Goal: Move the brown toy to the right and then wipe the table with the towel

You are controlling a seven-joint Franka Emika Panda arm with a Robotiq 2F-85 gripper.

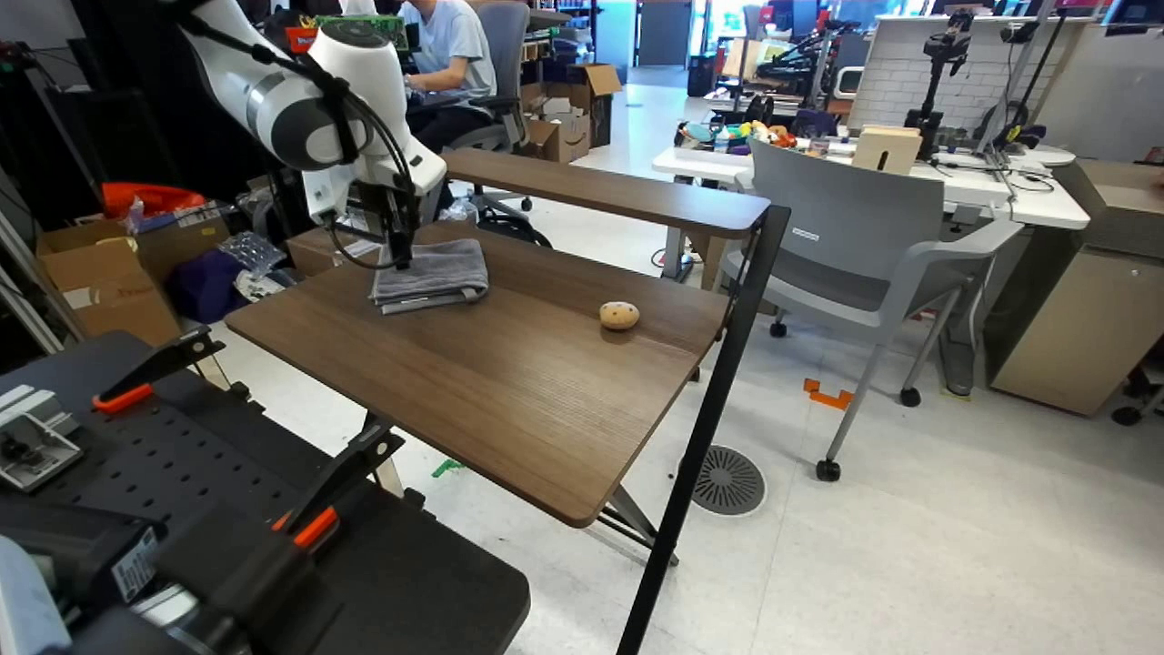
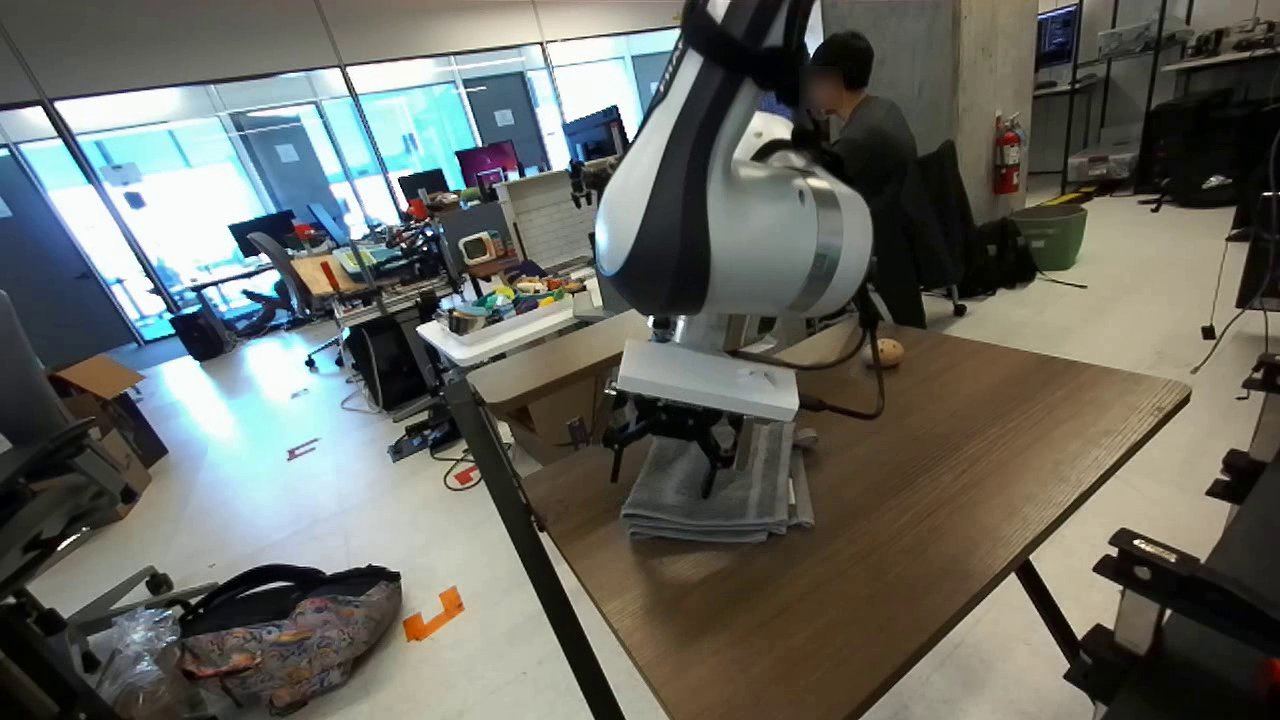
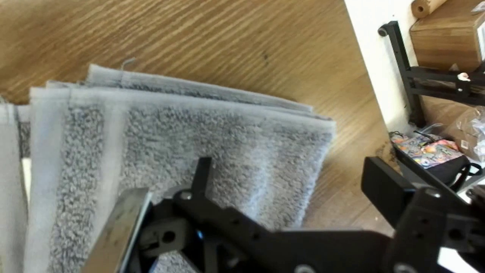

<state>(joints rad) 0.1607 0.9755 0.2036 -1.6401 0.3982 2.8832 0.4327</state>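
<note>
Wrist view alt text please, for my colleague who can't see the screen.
Open black gripper at a folded grey towel with pale bands, one jaw in front of the cloth, the other past its edge; contact can't be told. The towel lies on a wood-grain table; beyond the table's edge, a cardboard box and a patterned bag.

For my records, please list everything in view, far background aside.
table: one, brown top, under arm
towel: one, grey, folded on table
brown toy: one, tan with dark spots, on table
bench: one, black, beside table
clamps: two, black and orange, on bench
chairs: several, mostly grey, on floor
boxes: several, brown, on floor
patterned bag: one, multicoloured, on floor
people: two, dressed pale and dark, beyond table
arm: one, white and black, over table
gripper: one, black, open, at towel's edge
</note>
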